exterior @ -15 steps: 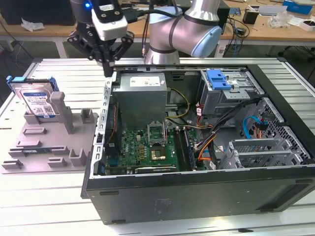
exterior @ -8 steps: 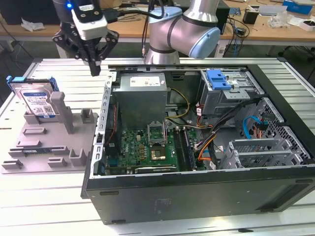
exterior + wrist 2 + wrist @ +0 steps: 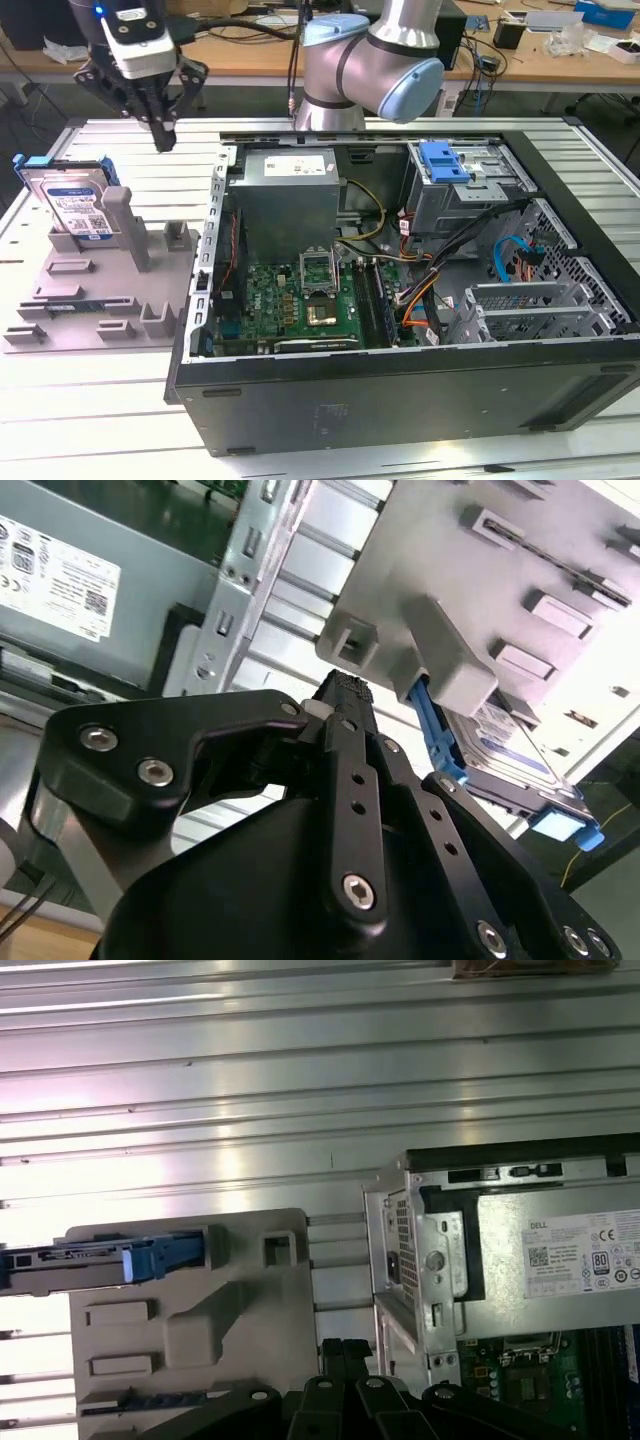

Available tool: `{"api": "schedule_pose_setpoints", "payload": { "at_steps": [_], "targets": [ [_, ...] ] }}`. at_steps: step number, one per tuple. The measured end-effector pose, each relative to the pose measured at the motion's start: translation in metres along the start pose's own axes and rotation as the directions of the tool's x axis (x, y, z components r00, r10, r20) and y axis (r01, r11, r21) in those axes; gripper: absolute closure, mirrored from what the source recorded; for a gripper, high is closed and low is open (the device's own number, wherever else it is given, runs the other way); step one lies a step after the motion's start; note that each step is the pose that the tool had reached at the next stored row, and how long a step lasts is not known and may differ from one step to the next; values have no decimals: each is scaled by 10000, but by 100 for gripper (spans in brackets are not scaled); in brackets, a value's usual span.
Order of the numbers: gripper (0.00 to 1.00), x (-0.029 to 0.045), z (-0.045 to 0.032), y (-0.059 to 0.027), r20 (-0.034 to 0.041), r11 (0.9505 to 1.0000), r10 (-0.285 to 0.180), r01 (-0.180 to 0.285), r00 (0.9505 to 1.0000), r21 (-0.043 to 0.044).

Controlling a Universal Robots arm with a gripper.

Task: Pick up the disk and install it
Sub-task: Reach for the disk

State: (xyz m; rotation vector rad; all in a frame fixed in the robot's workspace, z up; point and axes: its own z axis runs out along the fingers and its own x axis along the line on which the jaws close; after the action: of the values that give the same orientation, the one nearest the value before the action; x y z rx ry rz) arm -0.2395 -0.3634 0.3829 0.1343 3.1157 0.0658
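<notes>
Currently the black hand [image 3: 163, 138], fingers pressed together and empty, hovers over the slatted metal surface [image 3: 90, 420], with the silver-grey, blue-framed disk [image 3: 75, 205] propped on edge in a grey plastic rack [image 3: 90, 310], lower and toward the exterior view's left

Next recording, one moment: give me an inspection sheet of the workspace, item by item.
Surface: ribbed metal table, carrying a grey fixture and an open computer case.
Job's things: the disk stands tilted in the fixture, in its blue carrier; not installed.
Clutter: a bare blue plastic piece sits on the drive cage inside the case.
Grippers: the claw is shut and empty, above the table between fixture and case, apart from the disk.
Cables: orange, yellow and black cables run inside the case, plus a blue cable.
Surroundings: a wooden bench with small items stands behind the table.
</notes>
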Motion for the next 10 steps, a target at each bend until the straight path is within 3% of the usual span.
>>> {"api": "schedule_pose_setpoints", "payload": {
  "at_steps": [10],
  "targets": [
    [89, 351, 16, 70, 0, 10000, 29, -29, 10000, 1]
  ]
}}
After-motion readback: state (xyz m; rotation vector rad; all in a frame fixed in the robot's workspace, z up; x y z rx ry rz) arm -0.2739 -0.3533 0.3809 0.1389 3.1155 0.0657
